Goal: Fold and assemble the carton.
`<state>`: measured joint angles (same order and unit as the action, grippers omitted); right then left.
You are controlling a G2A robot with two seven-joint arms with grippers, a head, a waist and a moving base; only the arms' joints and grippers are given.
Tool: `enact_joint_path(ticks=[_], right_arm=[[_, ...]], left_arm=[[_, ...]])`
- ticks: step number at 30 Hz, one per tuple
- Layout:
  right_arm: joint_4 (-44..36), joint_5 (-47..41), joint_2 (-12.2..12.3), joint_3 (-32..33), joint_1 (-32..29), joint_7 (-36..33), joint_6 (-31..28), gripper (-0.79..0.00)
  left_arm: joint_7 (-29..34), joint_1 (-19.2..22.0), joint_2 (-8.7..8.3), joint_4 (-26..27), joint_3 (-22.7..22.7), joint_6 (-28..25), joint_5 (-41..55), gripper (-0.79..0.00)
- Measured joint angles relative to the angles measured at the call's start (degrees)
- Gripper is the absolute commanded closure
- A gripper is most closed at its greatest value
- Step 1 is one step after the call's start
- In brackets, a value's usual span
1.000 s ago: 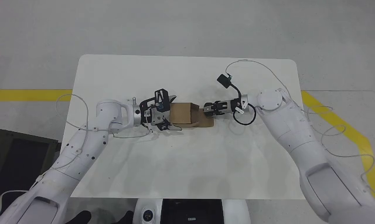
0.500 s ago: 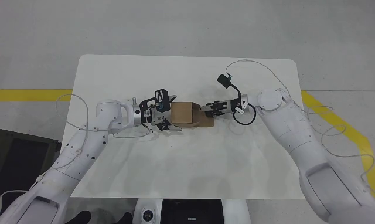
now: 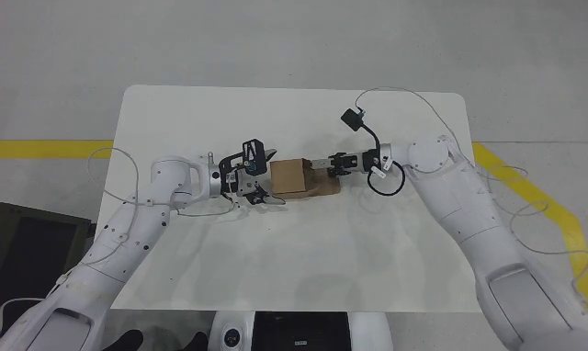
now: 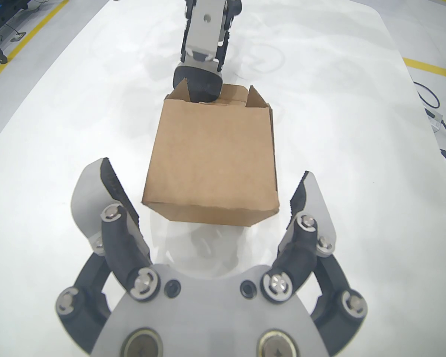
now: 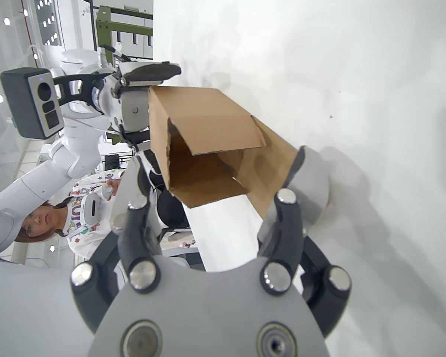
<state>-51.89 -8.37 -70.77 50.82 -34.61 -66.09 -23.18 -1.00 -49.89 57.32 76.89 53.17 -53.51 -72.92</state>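
A brown carton [image 3: 288, 175] lies on its side at the middle of the white table [image 3: 184, 259]. My left gripper [image 3: 260, 175] sits at the carton's closed end, open, with its fingers [image 4: 107, 187] either side of the carton [image 4: 212, 157] and a small gap to each. My right gripper [image 3: 322, 165] is at the open end, also open. In the right wrist view one side flap [image 5: 223, 131] is folded part-way across the mouth. A long flap [image 5: 271, 165] lies flat on the table and reaches one finger [image 5: 308, 180] of the right gripper [image 5: 219, 157].
The carton's flat flap [image 3: 323, 187] sticks out on the table toward the right arm. A thin cable [image 3: 404, 96] from the right arm loops over the far part of the table. Bare table surface lies all around the carton, front and back.
The right arm has shifted slightly toward the far side of the table, with its gripper staying at the carton's open end. The left arm and the carton have hardly moved.
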Motion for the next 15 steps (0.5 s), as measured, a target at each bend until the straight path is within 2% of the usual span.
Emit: enact_joint_path(ticks=[7,9,10,11,12,13,14,15], right_arm=[[-8.7,-0.5,2.8,6.1,-4.3,-3.0,1.9,-0.785],[-10.9,-1.0,3.5,7.6,-5.7,-3.9,2.0,-0.736],[-12.3,-1.4,3.9,8.5,-6.8,-4.5,2.2,-0.600],[-13.3,-1.7,4.1,9.1,-7.6,-4.8,2.4,-0.354],[-14.1,-1.8,4.4,9.6,-8.4,-5.1,2.6,-0.240],[-15.1,-1.7,4.7,10.3,-9.4,-5.2,3.0,-0.089],[-15.6,-1.5,5.0,10.8,-10.1,-5.3,3.2,0.000],[-16.1,-1.2,5.2,11.3,-10.8,-5.2,3.5,0.000]], left_arm=[[0.0,0.0,0.00,0.0,0.0,0.0,0.0,-0.785],[0.0,0.0,0.00,0.0,0.0,0.0,0.0,-0.785],[0.0,0.0,0.00,0.0,0.0,0.0,0.0,-0.785],[0.0,0.0,0.00,0.0,0.0,0.0,0.0,-0.785],[0.0,0.0,0.00,0.0,0.0,0.0,0.0,-0.785],[0.0,0.0,0.00,0.0,0.0,0.0,0.0,-0.785],[0.0,0.0,0.00,0.0,0.0,0.0,0.0,-0.785],[0.0,0.0,0.00,0.0,0.0,0.0,0.0,-0.785]])
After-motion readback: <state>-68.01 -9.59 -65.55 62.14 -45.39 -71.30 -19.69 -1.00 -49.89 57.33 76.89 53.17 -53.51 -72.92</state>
